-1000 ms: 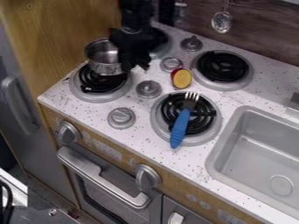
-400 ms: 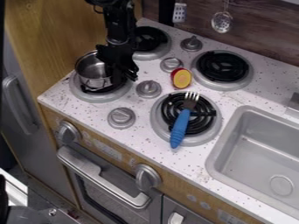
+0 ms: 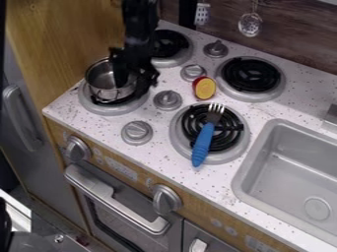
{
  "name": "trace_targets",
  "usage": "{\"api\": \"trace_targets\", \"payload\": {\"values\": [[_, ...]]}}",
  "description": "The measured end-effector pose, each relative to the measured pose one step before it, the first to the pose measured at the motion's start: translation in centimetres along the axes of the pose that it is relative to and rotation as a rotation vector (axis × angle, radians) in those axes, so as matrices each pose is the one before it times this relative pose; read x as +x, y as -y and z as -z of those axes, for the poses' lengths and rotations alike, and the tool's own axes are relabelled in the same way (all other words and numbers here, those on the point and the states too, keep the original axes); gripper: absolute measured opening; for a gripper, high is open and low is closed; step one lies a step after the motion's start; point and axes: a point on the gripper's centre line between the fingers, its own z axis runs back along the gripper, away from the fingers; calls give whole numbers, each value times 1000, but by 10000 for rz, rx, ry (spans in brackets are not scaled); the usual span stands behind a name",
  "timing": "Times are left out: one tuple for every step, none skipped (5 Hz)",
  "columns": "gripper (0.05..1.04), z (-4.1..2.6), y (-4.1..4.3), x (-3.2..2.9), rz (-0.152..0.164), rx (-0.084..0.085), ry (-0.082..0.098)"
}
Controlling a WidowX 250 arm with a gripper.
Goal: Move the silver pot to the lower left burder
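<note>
My black metal pincer (image 3: 136, 74) hangs at the right side of the small round silver metal pot (image 3: 103, 87), overlapping its rim in the view. I have the pot released. The pot is at the lower left burner (image 3: 99, 109), a black coil in a round grey pan, and hides much of that coil; some of it shows at the pot's right and below.

I see 3 more burners like it. Behind my arm is the upper left burner (image 3: 175, 60), partly hidden. The upper right burner (image 3: 251, 74) has its coil in view. Across the lower right burner (image 3: 183, 150) lies a fork with silver tines and a blue handle (image 3: 203, 143), its tines pointing up the view.

Between the burners, 4 round grey knobs (image 3: 168, 100) stand on the speckled white countertop (image 3: 158, 157). Near 2 of them is a small rounded toy piece, red with a yellow face (image 3: 204, 88). A rectangular grey sink (image 3: 296, 170) is at the right.
</note>
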Motion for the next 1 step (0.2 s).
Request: {"api": "trace_targets", "payload": {"values": [[1003,-2964,1281,651,-252,44,257]]}}
